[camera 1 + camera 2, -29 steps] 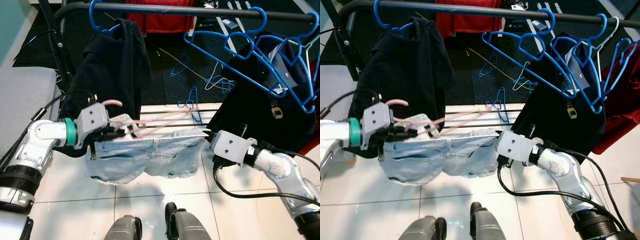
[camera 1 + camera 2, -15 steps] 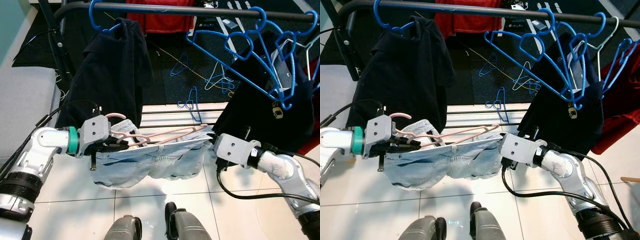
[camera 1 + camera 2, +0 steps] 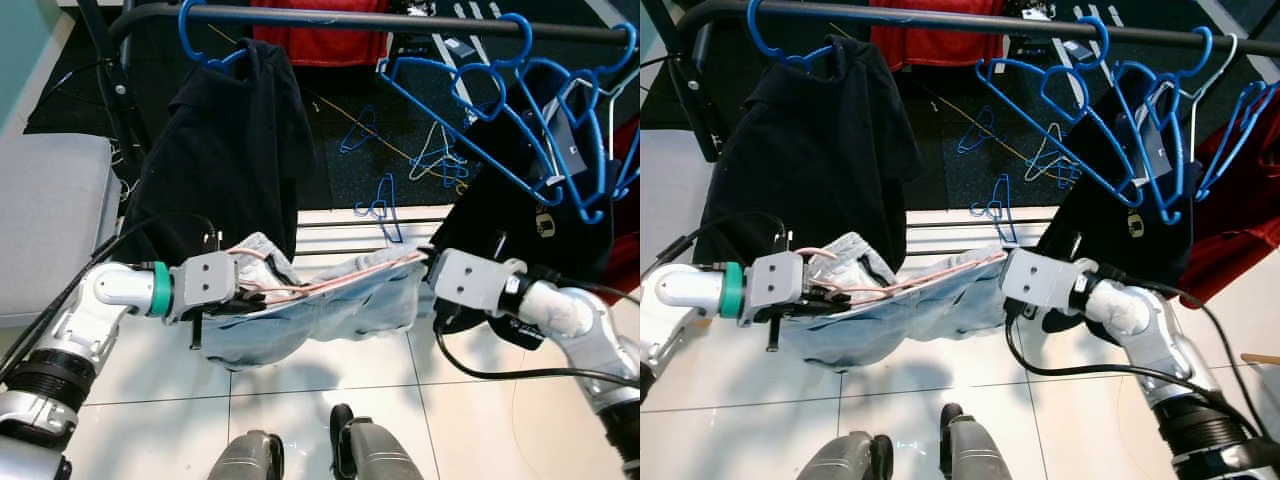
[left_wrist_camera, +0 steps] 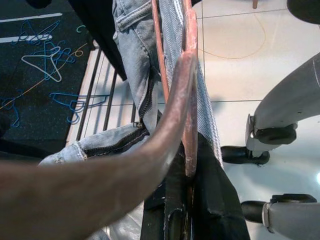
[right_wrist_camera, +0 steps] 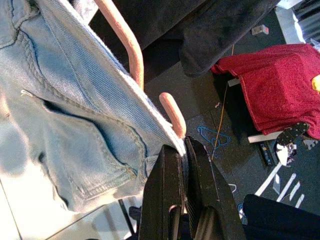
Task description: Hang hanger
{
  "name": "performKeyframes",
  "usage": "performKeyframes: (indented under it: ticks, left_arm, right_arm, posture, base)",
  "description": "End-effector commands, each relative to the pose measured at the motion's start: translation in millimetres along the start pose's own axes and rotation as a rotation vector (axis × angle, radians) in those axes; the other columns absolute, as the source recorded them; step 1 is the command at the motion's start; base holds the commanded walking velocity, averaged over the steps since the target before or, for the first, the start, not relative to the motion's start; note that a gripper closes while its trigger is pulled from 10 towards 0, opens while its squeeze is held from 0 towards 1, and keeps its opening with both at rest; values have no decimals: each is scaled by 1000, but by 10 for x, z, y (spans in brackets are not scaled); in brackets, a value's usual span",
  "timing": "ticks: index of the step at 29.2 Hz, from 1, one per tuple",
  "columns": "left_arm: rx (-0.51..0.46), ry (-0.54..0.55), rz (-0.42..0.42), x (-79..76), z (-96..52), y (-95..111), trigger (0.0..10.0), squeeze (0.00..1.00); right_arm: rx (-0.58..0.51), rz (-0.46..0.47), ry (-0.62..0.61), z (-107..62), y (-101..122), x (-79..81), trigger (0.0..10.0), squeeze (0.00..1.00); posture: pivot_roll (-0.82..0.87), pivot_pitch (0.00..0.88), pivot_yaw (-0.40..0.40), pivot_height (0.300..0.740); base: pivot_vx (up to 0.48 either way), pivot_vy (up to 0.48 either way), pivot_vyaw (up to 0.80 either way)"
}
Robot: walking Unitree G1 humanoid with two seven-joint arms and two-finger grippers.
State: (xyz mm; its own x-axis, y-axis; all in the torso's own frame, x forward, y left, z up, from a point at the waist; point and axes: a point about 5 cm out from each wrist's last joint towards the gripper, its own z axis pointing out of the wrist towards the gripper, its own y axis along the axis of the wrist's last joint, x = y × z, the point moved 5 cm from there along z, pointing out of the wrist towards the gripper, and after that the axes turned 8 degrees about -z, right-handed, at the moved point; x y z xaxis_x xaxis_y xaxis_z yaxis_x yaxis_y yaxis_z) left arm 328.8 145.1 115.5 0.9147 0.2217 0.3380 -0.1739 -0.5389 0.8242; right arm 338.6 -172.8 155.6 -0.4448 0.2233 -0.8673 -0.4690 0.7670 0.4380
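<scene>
The left [image 3: 243, 297] gripper clamps the pink hanger [image 3: 930, 281] carrying denim shorts [image 3: 320, 315]; the right grips the shorts' waistband.

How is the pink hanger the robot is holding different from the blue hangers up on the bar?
The pink hanger lies nearly level, carried by the left tool; the blue hangers hook over the black rail. The pink hanger carries light denim shorts; several blue hangers hang bare. The pink one looks thinner than the blue ones.
</scene>
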Motion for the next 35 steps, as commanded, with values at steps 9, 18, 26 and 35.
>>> performKeyframes:
  ticks: [9,18,26,35]
  left_arm:
    - [94,-18,-7,-131,180,-200,10000,0]
    - [203,199,48,224,216,-292,10000,0]
    - [240,265,89,382,140,-300,10000,0]
    - [274,314,90,488,-10,-372,10000,0]
  right_arm:
    - [-122,-35,-78,6,353,-352,10000,0]
    - [-252,-33,23,96,723,-129,10000,0]
    - [-323,-18,120,134,933,130,10000,0]
    - [-294,-10,131,119,865,186,10000,0]
  posture:
    - [-64,129,29,740]
    - [-63,134,33,740]
    - [-58,138,34,740]
    - [-57,139,35,740]
  base:
    - [0,0,0]
    - [0,0,0]
    - [0,0,0]
    - [0,0,0]
